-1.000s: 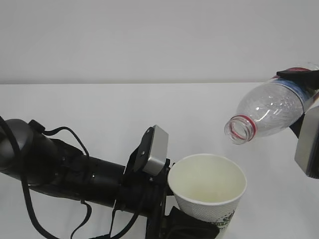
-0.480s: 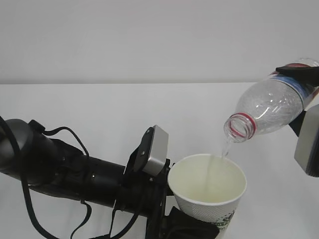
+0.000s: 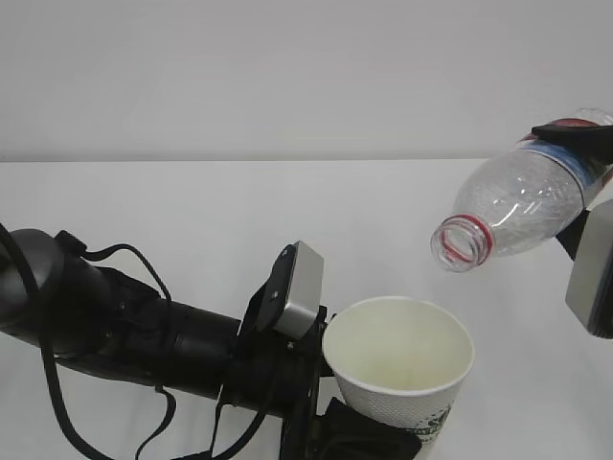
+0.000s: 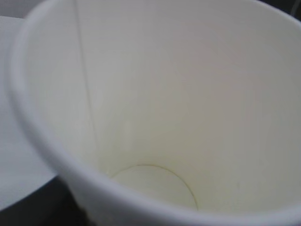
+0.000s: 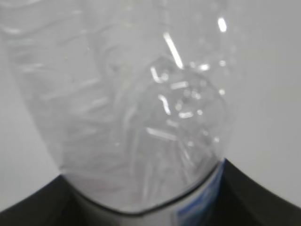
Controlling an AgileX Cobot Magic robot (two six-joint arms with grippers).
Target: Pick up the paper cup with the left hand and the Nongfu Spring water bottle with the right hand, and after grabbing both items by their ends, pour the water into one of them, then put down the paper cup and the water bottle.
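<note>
The white paper cup (image 3: 397, 369) stands upright at the lower middle, with my left gripper (image 3: 372, 437) shut on its lower end. In the left wrist view the cup's inside (image 4: 188, 94) fills the frame and its jaws are hidden. The cup's pale bottom (image 4: 155, 184) shows no water that I can make out. The clear Nongfu Spring water bottle (image 3: 517, 213) hangs tilted above and to the right of the cup. Its open, red-ringed mouth (image 3: 458, 246) points down-left, and no stream leaves it. My right gripper (image 3: 580, 187) is shut on its labelled end (image 5: 197, 207).
A white table (image 3: 192, 211) runs back to a plain white wall. The left arm (image 3: 144, 331), with its looping cables and grey module (image 3: 299, 287), lies across the lower left. The right arm's grey module (image 3: 592, 278) sits at the right edge.
Half a second ago a thin stream of water fell from the bottle's mouth into the cup; now it has stopped. The bottle barely moved and the cup stayed still.
</note>
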